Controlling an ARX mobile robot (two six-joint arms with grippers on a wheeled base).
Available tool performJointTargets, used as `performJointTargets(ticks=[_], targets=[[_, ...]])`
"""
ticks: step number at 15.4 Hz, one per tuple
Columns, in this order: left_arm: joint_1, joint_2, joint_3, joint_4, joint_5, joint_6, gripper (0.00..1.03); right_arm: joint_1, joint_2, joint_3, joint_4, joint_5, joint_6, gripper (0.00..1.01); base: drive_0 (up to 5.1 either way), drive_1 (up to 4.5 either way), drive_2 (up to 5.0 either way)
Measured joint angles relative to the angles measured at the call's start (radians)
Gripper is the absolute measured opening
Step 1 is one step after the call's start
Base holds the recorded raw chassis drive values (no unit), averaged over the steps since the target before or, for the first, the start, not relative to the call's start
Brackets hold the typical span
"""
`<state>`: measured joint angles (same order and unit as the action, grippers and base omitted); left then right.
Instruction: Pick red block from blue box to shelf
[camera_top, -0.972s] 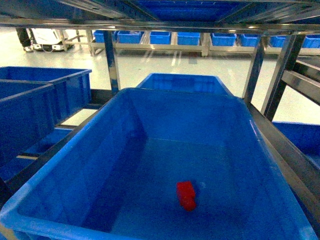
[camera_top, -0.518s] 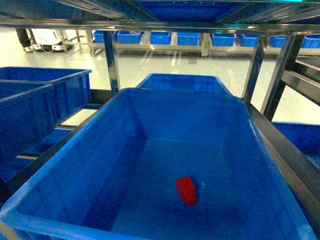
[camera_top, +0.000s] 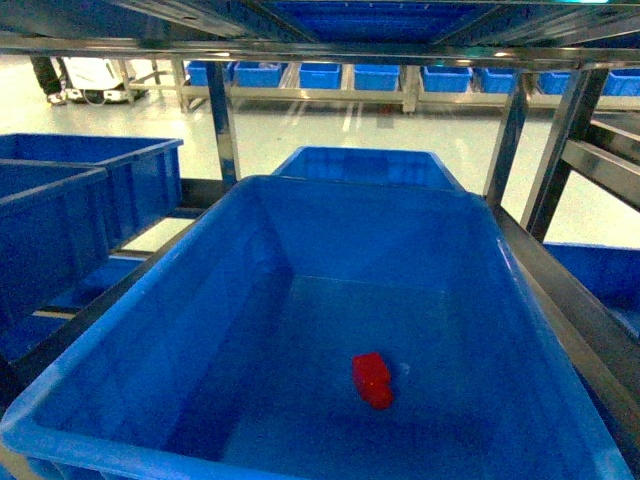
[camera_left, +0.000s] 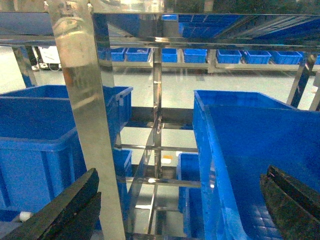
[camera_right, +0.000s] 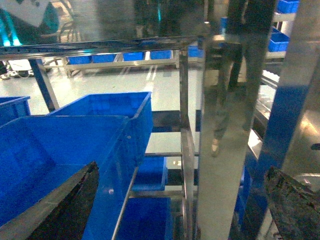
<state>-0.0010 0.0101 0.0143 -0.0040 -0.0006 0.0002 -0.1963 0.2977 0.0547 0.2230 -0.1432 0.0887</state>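
I see the red block (camera_top: 373, 379) lying on the blue box's (camera_top: 150, 330) floor, nearer its front wall; both grippers (camera_left: 180, 210) (camera_right: 182, 210) spread wide, holding nothing.

No readable text, labels, brands or numbers anywhere in my three views. Nothing legible on the blue box (camera_top: 300, 230) or the shelf (camera_top: 222, 120).

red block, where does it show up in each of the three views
Head: the red block lies on the floor of the blue box, right of centre, near the bottom.
Left wrist: not in it; only the box's left wall and part of its inside on the right.
Right wrist: not in it; the box sits at left.
Shared landmark: the blue box on the steel shelf.
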Motion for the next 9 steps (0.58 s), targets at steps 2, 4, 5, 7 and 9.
performJointTargets(ticks=[2,4,5,7,9], targets=[[0.000,0.000,0.000,0.000,0.000,0.000,0.98,0.062,-0.008,-0.001,-0.001,0.045,-0.012,0.98,0.0,0.00,0.0],[0.000,0.000,0.000,0.000,0.000,0.000,0.98,0.072,-0.007,-0.001,0.002,0.055,-0.016,0.98,0.0,0.00,0.0],[0.000,0.000,0.000,0.000,0.000,0.000,0.98,0.069,-0.007,-0.001,0.001,0.056,-0.019,0.98,0.0,0.00,0.0],[0.000,0.000,0.000,0.000,0.000,0.000,0.98,0.089,-0.010,-0.001,-0.008,0.069,-0.030,0.98,0.0,0.00,0.0],[0.000,0.000,0.000,0.000,0.000,0.000,0.98,0.161,0.000,0.001,-0.029,0.103,-0.060,0.98,0.0,0.00,0.0]])
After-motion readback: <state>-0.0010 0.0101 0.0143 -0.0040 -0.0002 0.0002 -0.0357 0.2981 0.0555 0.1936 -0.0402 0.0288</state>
